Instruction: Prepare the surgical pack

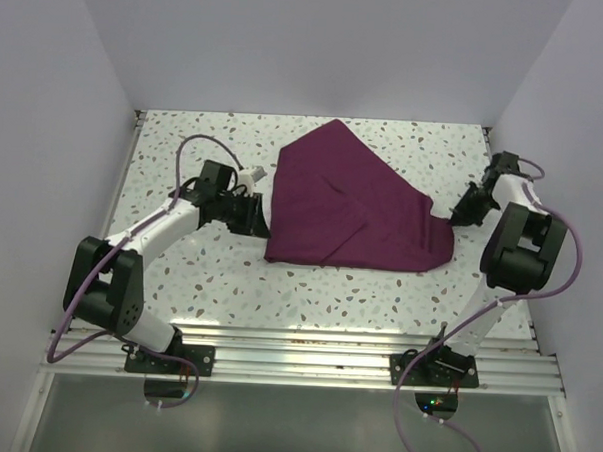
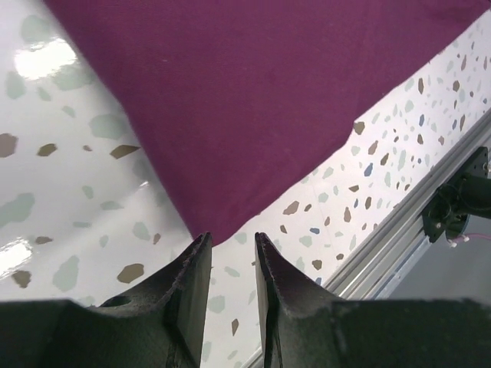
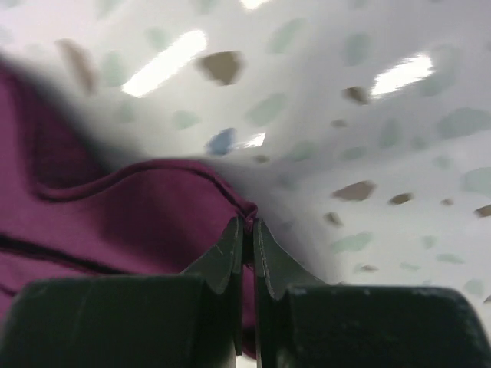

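The surgical pack shows only as a plum-purple cloth (image 1: 348, 203), lying folded and rumpled in the middle of the speckled table (image 1: 185, 141); no tray, instruments or gauze are in view. My left gripper (image 1: 250, 212) hovers at the cloth's left edge. In the left wrist view its jaws (image 2: 232, 239) stand open, with a corner of the cloth (image 2: 253, 100) just beyond the fingertips and nothing between them. My right gripper (image 1: 460, 215) is at the cloth's right corner. In the right wrist view it (image 3: 248, 222) is shut on a bunched fold of the cloth (image 3: 130, 215).
An aluminium rail (image 1: 306, 351) runs along the table's near edge, also seen in the left wrist view as a rail (image 2: 399, 222). White walls (image 1: 46, 125) close in the table on the left, back and right.
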{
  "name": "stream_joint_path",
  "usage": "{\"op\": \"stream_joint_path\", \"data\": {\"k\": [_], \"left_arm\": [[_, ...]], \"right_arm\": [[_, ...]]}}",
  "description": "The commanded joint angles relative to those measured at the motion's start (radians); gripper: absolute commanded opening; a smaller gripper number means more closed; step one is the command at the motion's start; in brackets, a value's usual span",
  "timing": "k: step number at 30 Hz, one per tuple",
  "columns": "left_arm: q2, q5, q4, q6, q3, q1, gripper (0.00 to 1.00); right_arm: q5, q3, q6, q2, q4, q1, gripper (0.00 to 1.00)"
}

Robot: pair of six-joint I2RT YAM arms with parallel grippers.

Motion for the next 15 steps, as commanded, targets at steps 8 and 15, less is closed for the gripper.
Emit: {"op": "stream_joint_path", "data": {"k": [8,15], "left_arm": [[0.003,-0.065,-0.047,-0.038,0.032,0.145,0.33],[0.109,-0.036,0.014,-0.081,0.041,0.146,0.32]], "right_arm": [[-0.057,0.431,0.137,-0.115,-0.289,0.367,0.0],[-0.101,0.52,0.206,-0.081,-0.263,0.595,0.0]]}}
